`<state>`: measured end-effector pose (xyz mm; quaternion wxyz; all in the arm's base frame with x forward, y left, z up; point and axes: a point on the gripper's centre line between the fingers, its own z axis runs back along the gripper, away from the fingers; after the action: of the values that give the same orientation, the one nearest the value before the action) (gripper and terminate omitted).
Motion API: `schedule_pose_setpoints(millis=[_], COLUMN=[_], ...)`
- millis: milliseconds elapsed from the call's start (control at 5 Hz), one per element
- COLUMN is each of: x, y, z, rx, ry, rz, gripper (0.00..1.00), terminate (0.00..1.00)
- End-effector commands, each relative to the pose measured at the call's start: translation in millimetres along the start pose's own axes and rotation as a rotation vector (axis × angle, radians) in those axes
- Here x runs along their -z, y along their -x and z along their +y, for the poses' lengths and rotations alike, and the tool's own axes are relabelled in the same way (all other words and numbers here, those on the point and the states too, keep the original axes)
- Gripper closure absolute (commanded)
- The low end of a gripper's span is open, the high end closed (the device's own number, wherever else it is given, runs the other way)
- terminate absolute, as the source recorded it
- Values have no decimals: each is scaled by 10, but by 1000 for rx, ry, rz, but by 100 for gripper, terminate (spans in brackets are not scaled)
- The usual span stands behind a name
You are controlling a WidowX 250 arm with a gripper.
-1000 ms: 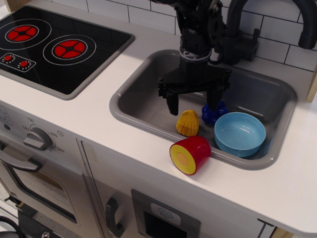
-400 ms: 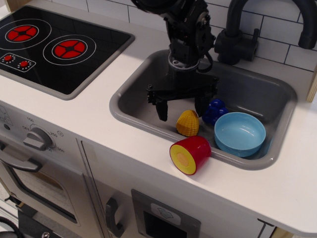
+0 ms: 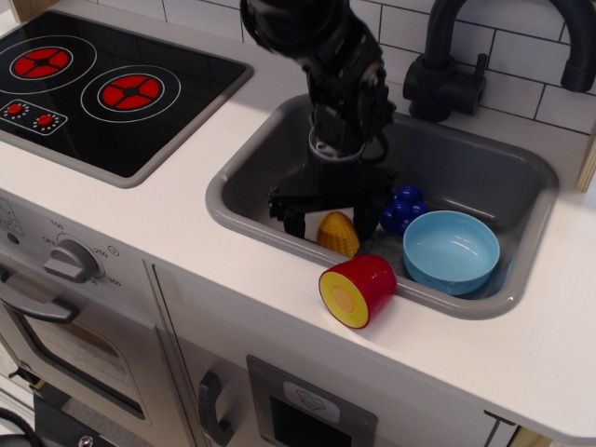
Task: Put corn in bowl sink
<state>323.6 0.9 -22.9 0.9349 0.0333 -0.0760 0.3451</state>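
Corn [image 3: 337,233] sits on the sink [image 3: 466,168] floor near the front wall, just left of the bowl [image 3: 452,251], tip pointing up. Gripper [image 3: 333,219] is low over it, jaws spread, one finger left of the corn and the other right, nothing held. Corn lies directly between and below the fingers. Closing looks like the next call; then a short carry right to the bowl. Blue berry cluster [image 3: 403,209] crowds the right finger.
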Motion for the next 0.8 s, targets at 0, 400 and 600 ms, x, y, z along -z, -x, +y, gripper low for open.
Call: schedule_pose_setpoints(millis=[0,400,600], x=[-157,-490,-729], y=[-18,-53,-57], z=[-53,-159,-287], rx=[27,22,0], ry=[31,79,90], rz=[-22,-9,5], gripper=[100,100,100], terminate=[0,0,0])
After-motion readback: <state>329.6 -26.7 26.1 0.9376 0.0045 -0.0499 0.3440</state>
